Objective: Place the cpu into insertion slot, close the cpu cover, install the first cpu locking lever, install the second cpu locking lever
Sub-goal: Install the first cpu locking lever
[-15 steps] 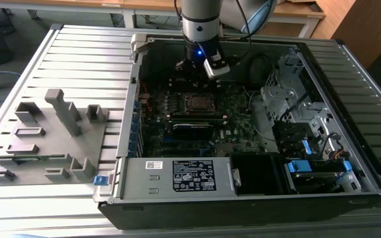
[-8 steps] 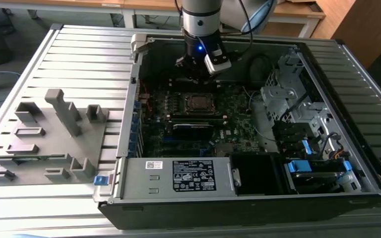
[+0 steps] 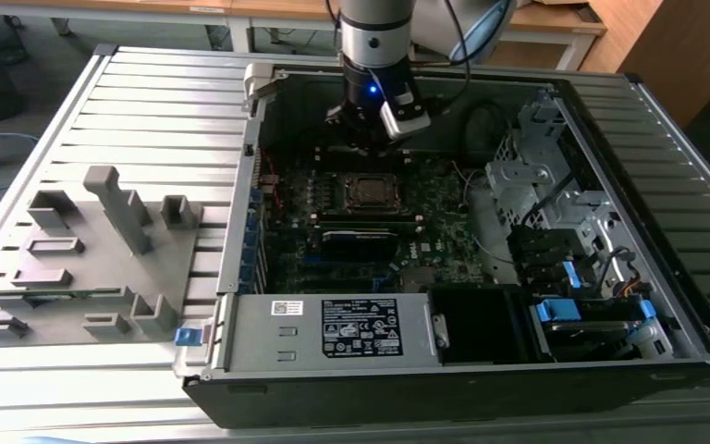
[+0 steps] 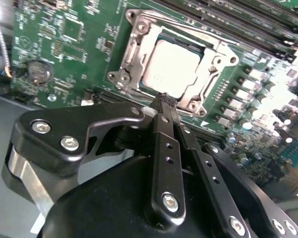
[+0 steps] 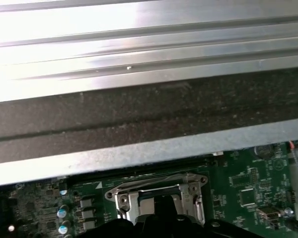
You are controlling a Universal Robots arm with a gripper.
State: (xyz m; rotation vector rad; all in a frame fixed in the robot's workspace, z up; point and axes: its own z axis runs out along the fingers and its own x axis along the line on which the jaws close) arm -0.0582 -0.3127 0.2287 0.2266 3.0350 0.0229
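The cpu (image 4: 171, 67) lies flat in the insertion slot (image 3: 368, 191) on the green motherboard (image 4: 69, 44), its pale metal top showing through the window of the cpu cover (image 4: 131, 54). The silver cover frame lies down around the chip. My gripper (image 4: 165, 100) hangs just above the socket's edge, fingers pressed together and holding nothing. In the exterior view the gripper (image 3: 373, 146) stands over the board just behind the socket. The first wrist view shows the socket frame (image 5: 156, 191) beyond the dark gripper body. I cannot make out the locking levers.
The open computer case (image 3: 256, 83) walls in the board. A power supply (image 3: 330, 328) sits at the front and drive bays (image 3: 577, 305) on the exterior view's right. A grey fixture rack (image 3: 84, 259) stands outside on the left. A coin battery (image 4: 37, 72) lies near the socket.
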